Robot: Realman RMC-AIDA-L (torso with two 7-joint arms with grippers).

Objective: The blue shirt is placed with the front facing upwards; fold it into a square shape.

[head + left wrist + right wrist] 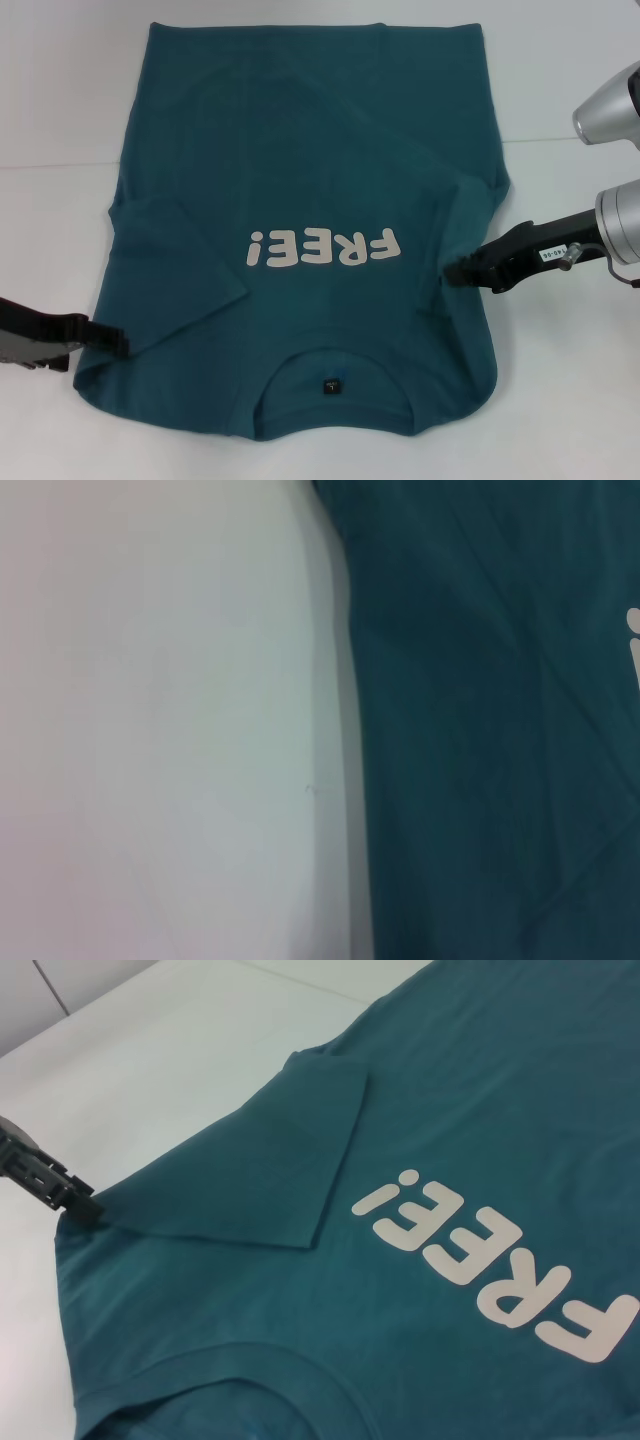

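Note:
The blue shirt (300, 180) lies flat on the white table, chest up, with its collar and dark neck tag (331, 384) toward me and the white "FREE!" lettering (325, 247) across the middle. Both short sleeves are folded inward onto the body; the left one (300, 1160) shows as a flap. My left gripper (118, 340) is open at the shirt's left shoulder edge, where the cloth peaks toward its tip, also seen as the left gripper (85, 1205) in the right wrist view. My right gripper (452, 270) is shut at the right side, level with the lettering.
The white table (560, 400) surrounds the shirt, with bare strips on both sides and in front of the collar. The left wrist view shows bare table (150, 730) beside the shirt's straight side edge (350, 730). The right arm's silver joints (615, 100) hang at the right.

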